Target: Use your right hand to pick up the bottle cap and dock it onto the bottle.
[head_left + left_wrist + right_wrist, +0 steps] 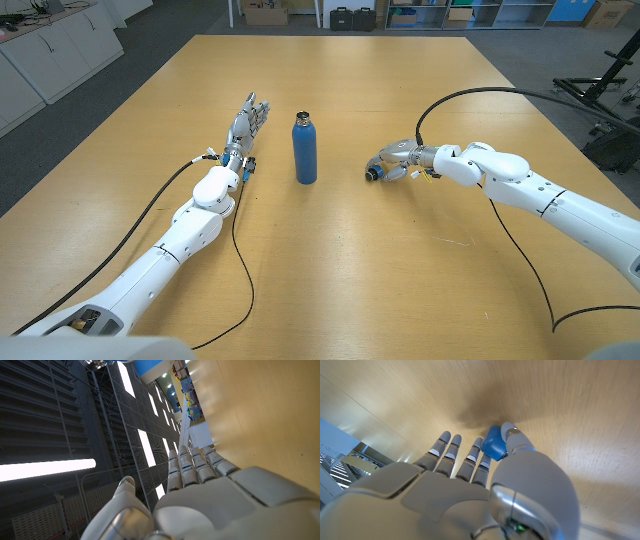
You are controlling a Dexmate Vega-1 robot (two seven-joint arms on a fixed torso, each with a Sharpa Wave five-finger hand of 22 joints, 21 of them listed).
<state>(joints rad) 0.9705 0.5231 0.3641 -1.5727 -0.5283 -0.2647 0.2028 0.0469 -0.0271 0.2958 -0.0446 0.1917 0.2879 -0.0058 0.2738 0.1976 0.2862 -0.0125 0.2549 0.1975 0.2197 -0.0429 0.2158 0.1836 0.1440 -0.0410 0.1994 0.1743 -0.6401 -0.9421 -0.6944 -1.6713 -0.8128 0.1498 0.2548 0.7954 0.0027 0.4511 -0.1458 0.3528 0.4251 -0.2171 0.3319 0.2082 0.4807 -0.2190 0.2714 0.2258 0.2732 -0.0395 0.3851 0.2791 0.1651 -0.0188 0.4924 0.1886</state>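
The right robot hand [485, 495] is bent down over the wooden surface [330, 270], pinching the blue bottle cap [493, 443] between its thumb and a finger; its other fingers [441, 445] reach straight out. In the head view that hand [390, 163] sits right of the blue bottle [305, 150], near but apart. The bottle stands upright mid-surface, mouth uncovered. The left robot hand [246, 125] lies left of the bottle, fingers straight and together, holding nothing.

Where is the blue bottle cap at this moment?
In the right wrist view the bottle cap sits between the thumb and fingers of the right robot hand, low over the table; in the head view it is to the right of the blue bottle.
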